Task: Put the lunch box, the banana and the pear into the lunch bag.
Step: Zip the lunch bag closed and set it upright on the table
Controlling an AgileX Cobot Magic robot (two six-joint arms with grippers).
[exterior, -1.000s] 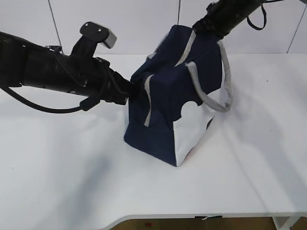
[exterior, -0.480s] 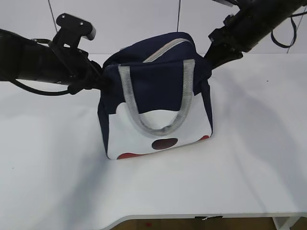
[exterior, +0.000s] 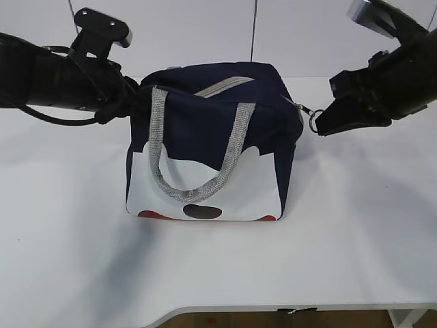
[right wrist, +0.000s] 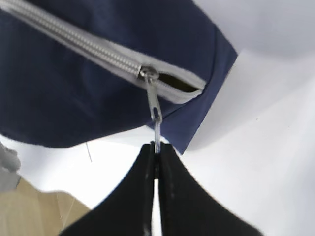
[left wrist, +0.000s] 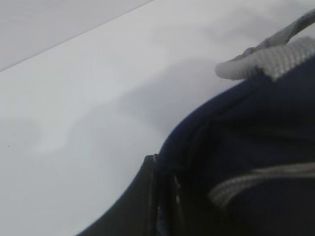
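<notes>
While the lunch bag [exterior: 212, 154] stands upright near the middle of the white table [exterior: 355, 232], its white lower panel facing the exterior camera and one grey handle [exterior: 194, 184] drooping down that panel, we hold it from both ends; our right pincer [exterior: 321, 126] is closed tight on the metal pull [right wrist: 156, 120] of the grey zipper [right wrist: 74, 44], its two dark fingers [right wrist: 142, 196] pressed together with the pull's end nipped between them; the slider [right wrist: 147, 73] sits close to the bag's right end, with only a short dark slit of opening beyond it. Our left pincer [exterior: 133, 96] is pushed against the bag's upper left corner; in the left wrist view one dark finger [left wrist: 133, 206] lies against the navy fabric, and the pincer is shut, but we cannot tell whether it grips anything. In front of the bag the table runs bare to its near edge; to the right of the bag, below our right arm, it is likewise bare. The lunch box, banana and pear are not visible to us in any view.
</notes>
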